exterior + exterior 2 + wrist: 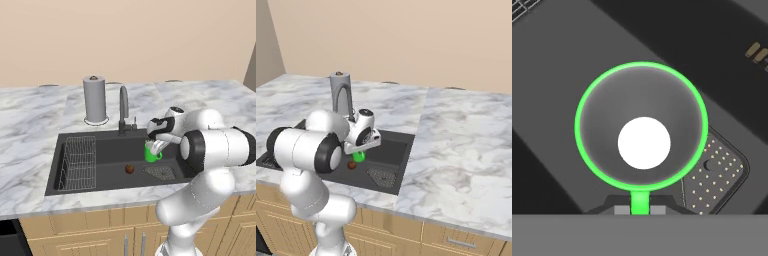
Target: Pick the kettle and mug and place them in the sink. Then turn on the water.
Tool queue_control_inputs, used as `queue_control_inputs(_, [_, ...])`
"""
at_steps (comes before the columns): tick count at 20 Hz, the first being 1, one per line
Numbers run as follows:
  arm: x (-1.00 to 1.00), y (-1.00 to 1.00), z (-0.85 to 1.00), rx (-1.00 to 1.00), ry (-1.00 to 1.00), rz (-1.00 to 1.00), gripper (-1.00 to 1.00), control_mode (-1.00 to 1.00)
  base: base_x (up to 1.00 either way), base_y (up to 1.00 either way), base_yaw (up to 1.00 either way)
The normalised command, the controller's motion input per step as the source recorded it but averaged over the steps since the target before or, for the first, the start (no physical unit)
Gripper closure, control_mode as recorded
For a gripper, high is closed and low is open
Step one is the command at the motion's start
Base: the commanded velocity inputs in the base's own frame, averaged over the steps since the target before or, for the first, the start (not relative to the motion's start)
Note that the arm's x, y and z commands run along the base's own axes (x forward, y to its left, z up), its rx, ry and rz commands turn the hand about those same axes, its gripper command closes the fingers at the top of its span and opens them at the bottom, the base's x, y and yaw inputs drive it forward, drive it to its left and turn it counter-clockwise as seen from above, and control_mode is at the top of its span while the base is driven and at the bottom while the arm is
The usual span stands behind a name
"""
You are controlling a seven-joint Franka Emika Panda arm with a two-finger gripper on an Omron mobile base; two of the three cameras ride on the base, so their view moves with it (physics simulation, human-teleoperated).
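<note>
Looking down the hand camera, I saw the fingers [640, 209] pinched shut on the green mug's [640, 127] handle, their tips half cut off by the frame's bottom edge. The mug hung upright over the sink [107, 150], beside its perforated drain [719, 175]. From the left base, my own white arm hid part of the mug [151, 153]. A small brownish round thing [129, 169] lay on the basin floor; I couldn't tell what it was.
</note>
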Motion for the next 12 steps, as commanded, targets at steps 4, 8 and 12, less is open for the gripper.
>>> queue_control_inputs(4, [0.26, 0.00, -0.28, 0.00, 0.00, 0.00, 1.00, -1.00, 0.00, 0.00, 0.00])
queue_control_inputs(8, [0.25, 0.00, -0.34, 0.00, 0.00, 0.00, 1.00, -1.00, 0.00, 0.00, 0.00])
queue_control_inputs(12, [0.25, 0.00, -0.36, 0.00, 0.00, 0.00, 1.00, -1.00, 0.00, 0.00, 0.00])
